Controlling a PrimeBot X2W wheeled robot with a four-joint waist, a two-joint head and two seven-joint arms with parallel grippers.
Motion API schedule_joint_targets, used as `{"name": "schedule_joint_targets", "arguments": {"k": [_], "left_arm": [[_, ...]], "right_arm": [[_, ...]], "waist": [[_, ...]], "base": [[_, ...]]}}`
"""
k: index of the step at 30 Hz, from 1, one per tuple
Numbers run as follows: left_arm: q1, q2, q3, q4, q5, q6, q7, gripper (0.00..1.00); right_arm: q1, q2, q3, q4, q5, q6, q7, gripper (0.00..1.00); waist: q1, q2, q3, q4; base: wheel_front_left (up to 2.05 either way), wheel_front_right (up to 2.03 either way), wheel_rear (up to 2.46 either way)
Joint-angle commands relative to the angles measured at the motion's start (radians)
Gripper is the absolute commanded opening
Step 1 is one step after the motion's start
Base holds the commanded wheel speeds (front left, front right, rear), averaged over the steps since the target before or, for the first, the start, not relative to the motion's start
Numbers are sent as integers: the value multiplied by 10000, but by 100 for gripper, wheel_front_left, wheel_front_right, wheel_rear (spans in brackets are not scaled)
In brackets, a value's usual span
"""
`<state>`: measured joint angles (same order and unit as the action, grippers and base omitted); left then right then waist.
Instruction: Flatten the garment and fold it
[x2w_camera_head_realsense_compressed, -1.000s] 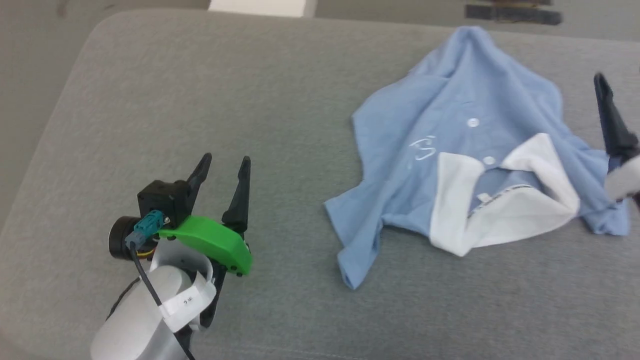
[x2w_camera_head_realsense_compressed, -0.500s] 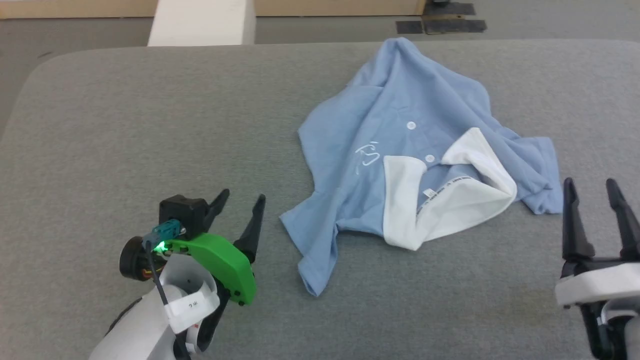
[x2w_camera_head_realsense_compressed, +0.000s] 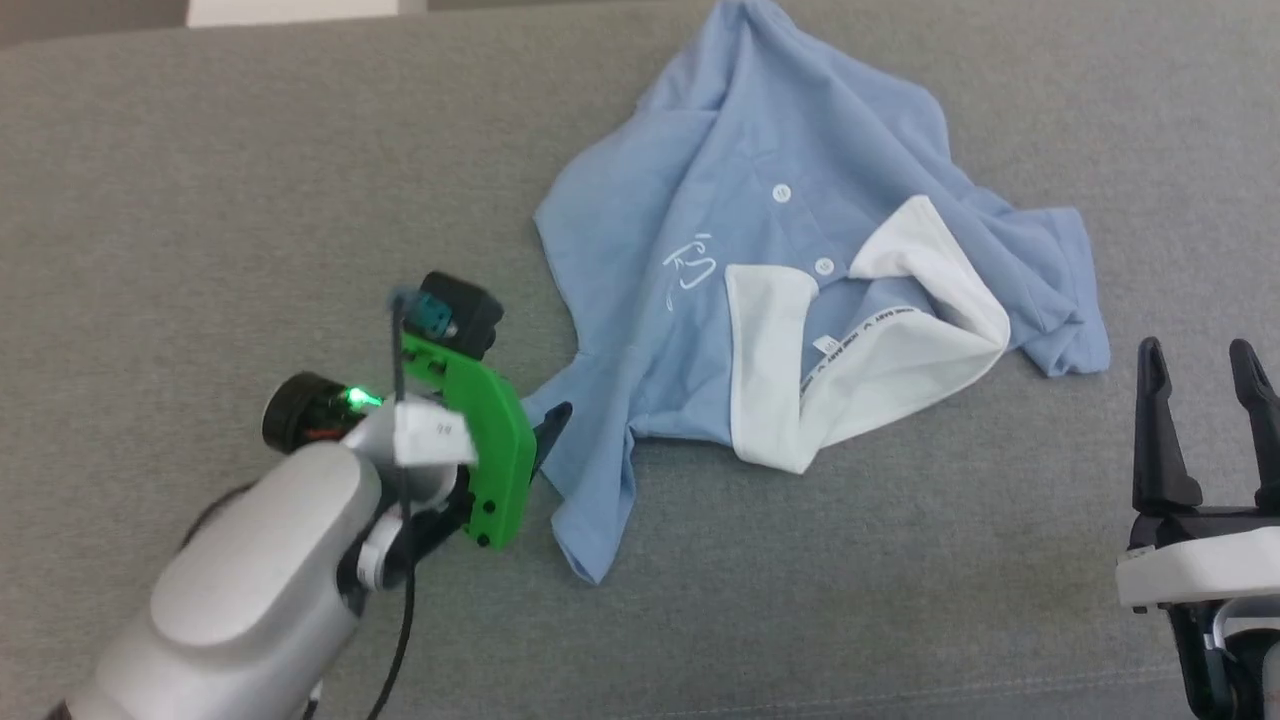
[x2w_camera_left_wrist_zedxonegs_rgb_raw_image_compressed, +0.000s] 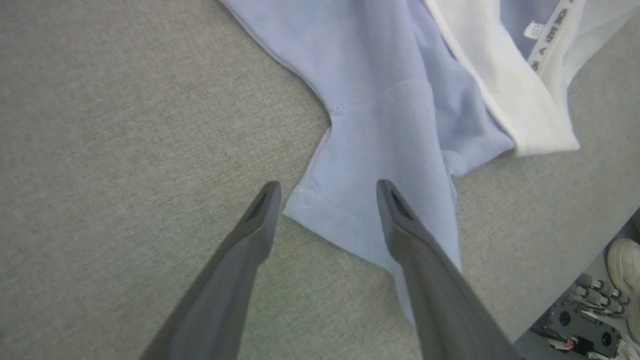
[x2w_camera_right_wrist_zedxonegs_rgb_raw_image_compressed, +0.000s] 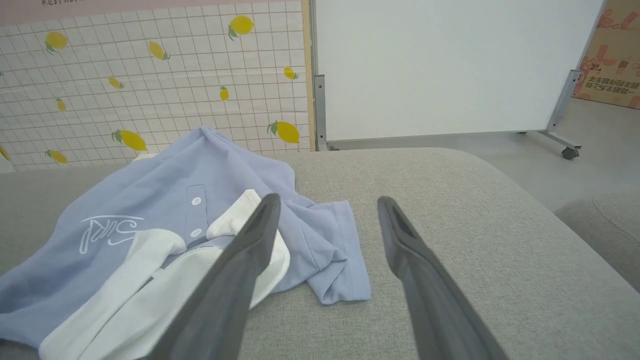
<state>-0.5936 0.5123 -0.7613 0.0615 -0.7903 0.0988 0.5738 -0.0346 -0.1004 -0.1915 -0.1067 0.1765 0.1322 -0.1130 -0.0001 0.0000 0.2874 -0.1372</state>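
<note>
The garment (x2w_camera_head_realsense_compressed: 790, 250), a light blue polo shirt with a white collar (x2w_camera_head_realsense_compressed: 870, 360), lies crumpled on the grey padded table (x2w_camera_head_realsense_compressed: 250, 200), collar toward me and buttons and script logo facing up. My left gripper (x2w_camera_head_realsense_compressed: 548, 425) is open at the near-left sleeve (x2w_camera_head_realsense_compressed: 590, 470). In the left wrist view the left gripper (x2w_camera_left_wrist_zedxonegs_rgb_raw_image_compressed: 327, 192) straddles the sleeve's hem corner (x2w_camera_left_wrist_zedxonegs_rgb_raw_image_compressed: 320, 205) just above the cloth, and no grip shows. My right gripper (x2w_camera_head_realsense_compressed: 1205, 365) stands open at the lower right, short of the other sleeve (x2w_camera_right_wrist_zedxonegs_rgb_raw_image_compressed: 340, 250); the right gripper (x2w_camera_right_wrist_zedxonegs_rgb_raw_image_compressed: 327, 200) holds nothing.
The table's rounded far-right corner (x2w_camera_right_wrist_zedxonegs_rgb_raw_image_compressed: 465, 160) drops to the floor. Beyond it stand a lemon-patterned wall (x2w_camera_right_wrist_zedxonegs_rgb_raw_image_compressed: 150, 75), a wheeled whiteboard (x2w_camera_right_wrist_zedxonegs_rgb_raw_image_compressed: 450, 65) and a cardboard box (x2w_camera_right_wrist_zedxonegs_rgb_raw_image_compressed: 610, 75). A person's shoe (x2w_camera_left_wrist_zedxonegs_rgb_raw_image_compressed: 625, 255) and some equipment (x2w_camera_left_wrist_zedxonegs_rgb_raw_image_compressed: 580, 320) show past the table edge.
The head camera has shifted. My left arm has swung right and turned, bringing its open fingers over the near-left sleeve hem. The right gripper has settled at the lower right, still open.
</note>
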Motion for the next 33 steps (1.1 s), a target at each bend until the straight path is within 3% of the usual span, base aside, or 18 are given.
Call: {"name": "schedule_joint_targets", "arguments": {"k": [1, 7, 8, 9, 14, 23, 31, 32, 33], "left_arm": [[-324, 111, -100, 125, -63, -66, 391, 100], [-875, 370, -519, 594, -176, -225, 1934, 100], [-891, 428, -594, 636, -195, -282, 2113, 83], [-884, 477, -626, 658, -263, -325, 2262, 0], [-734, 666, -338, 570, -271, -14, 1924, 0], [-738, 1503, 766, 550, 555, 936, -97, 0], [-1094, 1918, 1414, 1046, 1075, 1288, -1448, 0], [-1108, 1895, 1431, 1174, 1134, 1295, -1635, 13], [-1101, 1855, 1419, 1278, 1158, 1270, -1757, 100]], "right_arm": [[74, 81, 0, -86, -67, -15, -15, 100], [-17, 263, 55, -69, -135, -15, -161, 100], [-27, 288, 49, -46, -148, -15, -193, 100], [-37, 317, 43, -17, -164, -15, -228, 100], [-46, 403, -43, 157, -264, -15, -332, 100], [-152, 449, -161, 364, -391, -15, -103, 100], [-308, 458, 23, 315, -401, -15, 82, 100], [-328, 459, 47, 322, -408, -15, 95, 100], [-337, 460, 60, 328, -413, -15, 100, 100]], "waist": [[1, 0, 494, -323], [1, 0, 1019, -586], [1, 0, 1056, -606], [1, 0, 1095, -625], [1, 0, 1031, -555], [1, 0, 558, 4], [1, 0, 830, 80], [1, 0, 865, 67], [1, 0, 888, 62]], "base": [[0, 0, 0], [0, 0, 0], [0, 0, 0], [0, 0, 0], [0, 0, 0], [0, 0, 0], [0, 0, 0], [0, 0, 0], [0, 0, 0]]}}
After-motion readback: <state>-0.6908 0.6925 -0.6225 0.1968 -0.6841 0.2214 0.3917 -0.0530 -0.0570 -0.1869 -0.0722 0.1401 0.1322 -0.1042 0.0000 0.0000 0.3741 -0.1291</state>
